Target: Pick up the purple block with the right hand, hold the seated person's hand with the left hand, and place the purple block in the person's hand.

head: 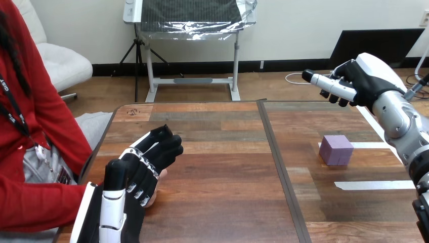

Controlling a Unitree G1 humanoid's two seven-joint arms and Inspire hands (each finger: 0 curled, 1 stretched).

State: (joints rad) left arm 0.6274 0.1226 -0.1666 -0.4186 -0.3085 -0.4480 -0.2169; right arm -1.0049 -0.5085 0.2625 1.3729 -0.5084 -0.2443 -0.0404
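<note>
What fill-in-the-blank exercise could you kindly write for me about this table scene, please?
1. The cube-shaped block lying on the wooden table is ____ in colour.
2. The robot's left hand is held open above the person's hand at the view's ____ side.
3. The robot's right hand is raised in the air and touches ____.
4. The strips of tape near the block are ____.

Missing words: purple; left; nothing; white.

Wooden table [222,167], purple block [336,150], white tape strips [374,185]
</note>
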